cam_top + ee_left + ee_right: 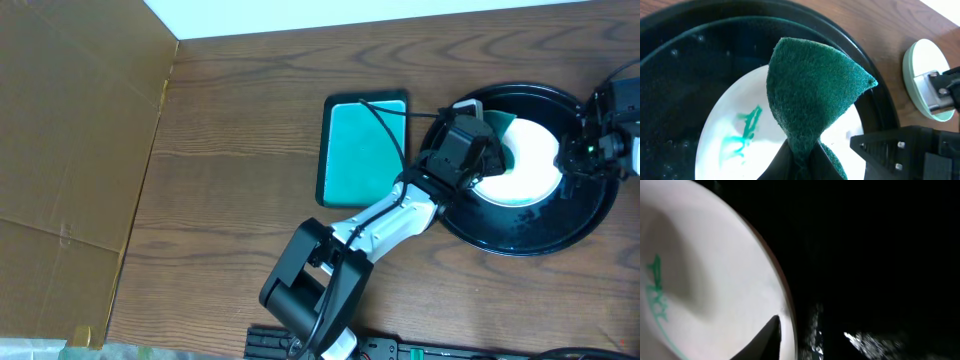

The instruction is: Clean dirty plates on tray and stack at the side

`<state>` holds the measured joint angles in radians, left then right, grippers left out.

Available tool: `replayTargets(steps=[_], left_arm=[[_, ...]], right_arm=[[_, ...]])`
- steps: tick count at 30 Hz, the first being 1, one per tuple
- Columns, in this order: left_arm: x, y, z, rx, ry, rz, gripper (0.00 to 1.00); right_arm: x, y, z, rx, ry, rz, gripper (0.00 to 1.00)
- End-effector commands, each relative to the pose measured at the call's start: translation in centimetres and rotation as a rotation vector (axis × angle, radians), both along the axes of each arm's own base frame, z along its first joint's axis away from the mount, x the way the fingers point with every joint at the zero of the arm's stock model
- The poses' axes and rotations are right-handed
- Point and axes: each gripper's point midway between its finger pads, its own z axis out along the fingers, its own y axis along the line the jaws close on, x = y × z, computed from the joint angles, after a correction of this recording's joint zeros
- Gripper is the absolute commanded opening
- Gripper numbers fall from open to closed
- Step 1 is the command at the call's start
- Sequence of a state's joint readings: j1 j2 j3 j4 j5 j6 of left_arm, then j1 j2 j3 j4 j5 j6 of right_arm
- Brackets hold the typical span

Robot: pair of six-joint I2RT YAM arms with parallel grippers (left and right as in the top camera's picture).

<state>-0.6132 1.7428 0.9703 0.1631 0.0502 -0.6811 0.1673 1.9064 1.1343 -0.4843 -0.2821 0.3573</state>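
Note:
A white plate (535, 155) with a teal smear lies on the large black tray (560, 225). My left gripper (478, 150) is shut on a dark green sponge (500, 123) and holds it just above the plate's left part. In the left wrist view the sponge (815, 90) stands up from the jaws (802, 160) over the plate (720, 120). My right gripper (582, 155) is at the plate's right rim. In the right wrist view one finger lies on the plate (700, 255) inside its rim (792, 330); the other is lost against the tray (880, 255). Mint plates are not clearly seen.
A small rectangular teal-lined sponge tray (365, 150) lies left of the black tray. A cardboard sheet (70, 120) covers the table's left side. A pale round disc (925, 75) shows beyond the tray's rim beside the right arm; I cannot tell what it is.

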Motion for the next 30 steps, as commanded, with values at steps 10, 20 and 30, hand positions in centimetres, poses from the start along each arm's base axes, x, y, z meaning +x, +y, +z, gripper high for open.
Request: replayTargets(steps=[10, 20, 30], left_arm=[[-0.8, -0.8, -4.3, -0.015, 0.106, 0.049, 0.07], [0.5, 0.5, -8.7, 0.057, 0.105, 0.120, 0.07], [1.6, 11.3, -9.0, 0.438, 0.104, 0.252, 0.07]], right_arm=[[0.8, 0.8, -0.7, -0.029, -0.032, 0.011, 0.01], [0.3, 0.8, -0.9, -0.032, -0.013, 0.013, 0.01], [-0.1, 0.8, -1.0, -0.036, 0.004, 0.016, 0.01]])
